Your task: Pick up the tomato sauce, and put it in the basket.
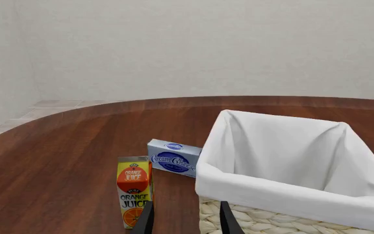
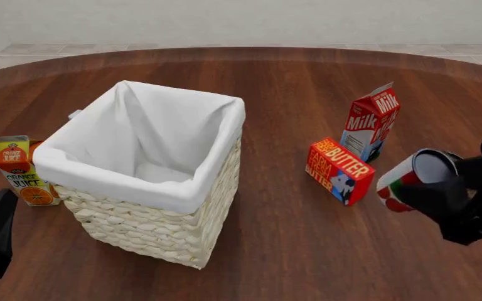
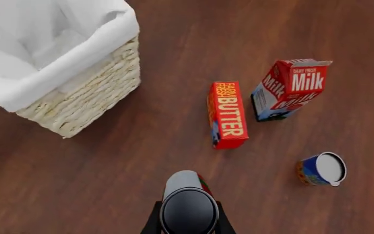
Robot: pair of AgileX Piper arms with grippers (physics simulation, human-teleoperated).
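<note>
The right gripper (image 2: 442, 194) is clamped on the tomato sauce can (image 2: 415, 180), lifted off the tabletop (image 2: 291, 251) and tipped, its grey metal top facing up and toward the camera. The basket (image 2: 153, 216), cream wicker with a soft white cloth lining, stands well to the left of the can, beyond the butter box (image 2: 339, 170), so the carry runs leftward. The left gripper (image 1: 185, 222), nearer the basket, is open and holds nothing.

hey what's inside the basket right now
Only the white cloth lining shows inside the basket. The tomato sauce is outside it, held in the right gripper. The near inner corner is hidden by the rim.
</note>
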